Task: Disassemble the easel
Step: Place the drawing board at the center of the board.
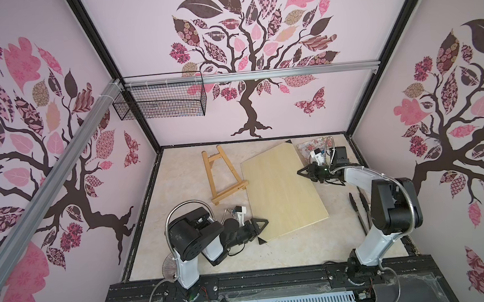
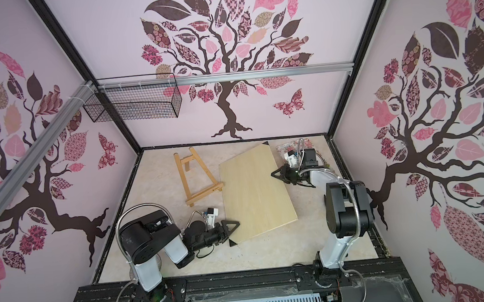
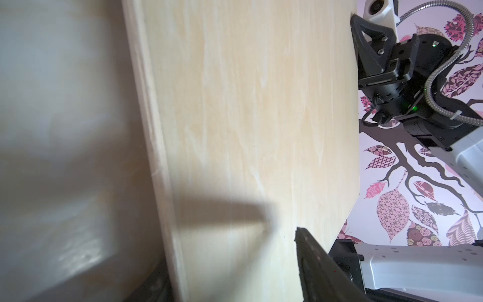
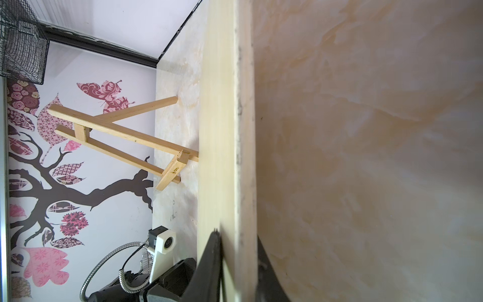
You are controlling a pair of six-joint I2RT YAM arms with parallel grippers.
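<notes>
— Right jaws are pinching the board [image 1: 281, 189] by its right edge. On the right wrist view I see one jaw on each side of that edge, pressed in.
— And the left?
— Left jaws are spread astride the board's near corner, one jaw clear above the face. I read that as no grip.
— Why two arms on a board?
— My guess is that it's broad and thin, so a single pinch at one edge would let it swing. It's held up off the worktop [image 1: 183, 249] at its right edge, off the easel [image 1: 230, 191]. Whether any other edge is raised I can't tell.
— Where's the easel?
— Standing bare at the far left of the worktop, propped on its rear leg [image 4: 146, 107]. Its ledge bar [image 4: 171, 174] ends just beside the board's left edge; touching or not, I can't say.
— What's left?
— All the taking apart, I judge. Neither arm is on the easel. I'd want the board released and well away from that ledge bar first, or it could knock the easel over.
</notes>
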